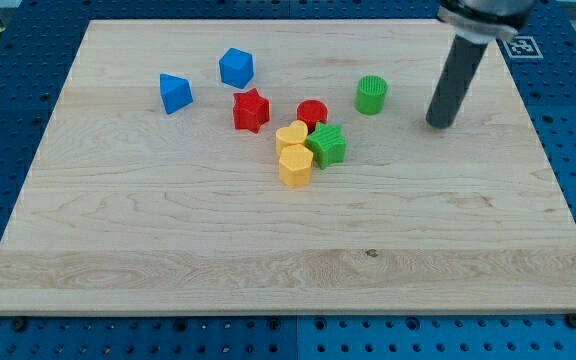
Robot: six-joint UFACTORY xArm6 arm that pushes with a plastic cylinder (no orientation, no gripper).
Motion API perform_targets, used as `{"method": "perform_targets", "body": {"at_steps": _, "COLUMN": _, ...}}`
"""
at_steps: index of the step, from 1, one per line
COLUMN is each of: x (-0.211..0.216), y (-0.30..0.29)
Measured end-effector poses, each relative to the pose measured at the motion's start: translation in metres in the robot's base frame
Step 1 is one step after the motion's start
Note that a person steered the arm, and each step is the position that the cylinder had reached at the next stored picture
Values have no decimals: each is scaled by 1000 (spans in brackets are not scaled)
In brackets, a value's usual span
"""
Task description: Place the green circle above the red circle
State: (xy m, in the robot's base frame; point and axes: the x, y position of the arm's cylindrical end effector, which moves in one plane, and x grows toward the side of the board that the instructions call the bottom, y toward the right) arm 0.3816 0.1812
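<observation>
- While my tip (441,123) rests on the bench (268,260) toward the view's right, it stands apart from every block, with bare wood between it and the green circle (371,95).
- The arm carries no fingers at all, only the dark rod, so nothing is grasped; it can only shove from the side.
- That green circle, the thing to be moved, sits upright just to the view's left of my tip and up and to the right of the red circle (312,113), near it but not touching.
- Around the red circle the blocks are crowded: the green star (327,146) sits just below it, and the yellow heart (291,135) and a second yellow block (295,166) huddle at its lower left, apparently touching one another.
- A red star (251,110) lies just to the left of the red circle, and two blue blocks, one toward the view's top (236,68) and one further left (175,93), stand well apart from the job.
- My tip being on the right side of the green circle looks sensible: I judge a leftward push, nudged a little toward the view's top, would carry it to the free wood above the red circle.
- The risk, as I read it, is pushing too low and knocking the red circle into its neighbours.
</observation>
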Motion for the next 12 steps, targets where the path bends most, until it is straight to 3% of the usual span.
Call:
{"method": "perform_targets", "body": {"at_steps": 2, "x": -64, "y": -18}}
{"method": "perform_targets", "body": {"at_steps": 5, "x": -52, "y": -67}}
{"method": "perform_targets", "body": {"at_steps": 12, "x": -1, "y": -44}}
